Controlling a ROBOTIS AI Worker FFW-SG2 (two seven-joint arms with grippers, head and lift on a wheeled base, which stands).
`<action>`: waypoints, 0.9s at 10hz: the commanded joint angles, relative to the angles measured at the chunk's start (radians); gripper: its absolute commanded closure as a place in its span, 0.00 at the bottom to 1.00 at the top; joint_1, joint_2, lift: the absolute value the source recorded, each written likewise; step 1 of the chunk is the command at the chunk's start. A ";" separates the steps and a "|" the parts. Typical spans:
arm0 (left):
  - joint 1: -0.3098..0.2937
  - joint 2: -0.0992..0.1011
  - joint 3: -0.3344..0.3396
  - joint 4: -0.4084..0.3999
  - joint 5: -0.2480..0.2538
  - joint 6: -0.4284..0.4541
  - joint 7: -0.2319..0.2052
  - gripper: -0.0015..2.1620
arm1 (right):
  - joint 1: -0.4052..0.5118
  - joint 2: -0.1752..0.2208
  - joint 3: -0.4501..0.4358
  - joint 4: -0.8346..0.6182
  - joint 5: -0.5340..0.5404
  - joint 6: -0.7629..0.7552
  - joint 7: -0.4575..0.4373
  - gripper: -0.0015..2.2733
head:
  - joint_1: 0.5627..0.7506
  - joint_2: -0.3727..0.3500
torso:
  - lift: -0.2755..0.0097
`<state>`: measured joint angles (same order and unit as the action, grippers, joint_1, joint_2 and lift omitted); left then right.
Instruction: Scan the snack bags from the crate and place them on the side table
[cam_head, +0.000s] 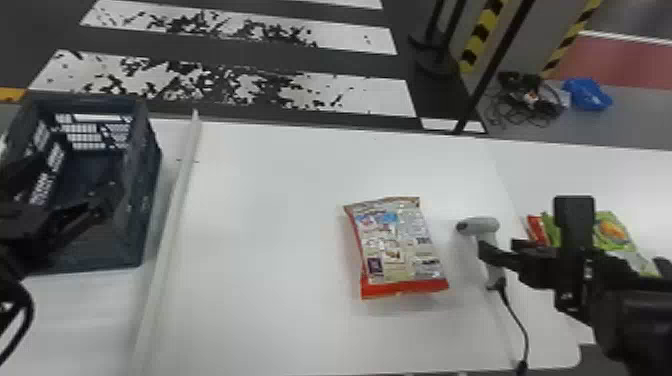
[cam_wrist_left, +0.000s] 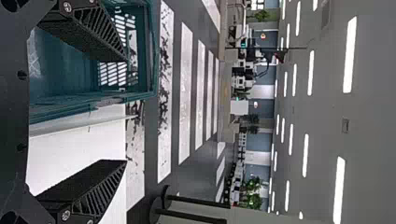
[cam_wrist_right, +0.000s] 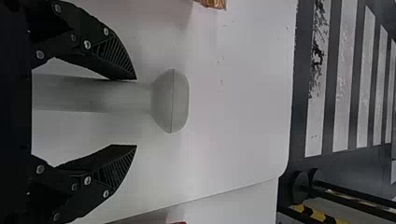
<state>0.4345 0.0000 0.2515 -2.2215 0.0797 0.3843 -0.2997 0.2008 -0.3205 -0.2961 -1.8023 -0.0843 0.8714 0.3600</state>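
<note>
**Fingers either side of the barcode scanner, snack bag to its left**

Upright on the white table, head on top, the gray barcode scanner. Around its handle, the right gripper, fingers parted, one along each side; in the right wrist view, the handle nearer one finger than the other, contact there impossible to tell. From the foot of the scanner, toward the robot, a black cable.

Just left of the scanner, apart from it, the red-edged snack bag, flat on the table with small printed panels up. Right of the scanner, on the side table, a green snack bag and beside it a red packet, both partly behind the right arm.

Well left of the scanner, a long pale strip; farther left again, the dark blue slatted crate. Over that crate, the left gripper, fingers spread wide. Beyond the scanner, on the floor, a blue plastic bag.
</note>
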 joint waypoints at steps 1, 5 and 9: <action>0.001 -0.003 0.000 0.000 0.000 0.002 -0.001 0.05 | 0.043 0.001 -0.034 -0.081 -0.048 0.021 0.004 0.02 | 0.70 0.28 | 0.64; 0.000 -0.003 -0.001 0.002 -0.002 0.005 -0.001 0.05 | 0.049 0.001 -0.072 -0.132 -0.203 0.186 0.177 0.02 | 0.70 0.35 | 0.64; 0.000 -0.003 0.000 0.003 -0.002 0.005 -0.001 0.05 | 0.003 -0.005 -0.043 -0.083 -0.218 0.257 0.297 0.03 | 0.70 0.44 | 0.64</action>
<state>0.4342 0.0000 0.2516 -2.2186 0.0783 0.3890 -0.3006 0.2121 -0.3231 -0.3482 -1.8979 -0.3034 1.1256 0.6556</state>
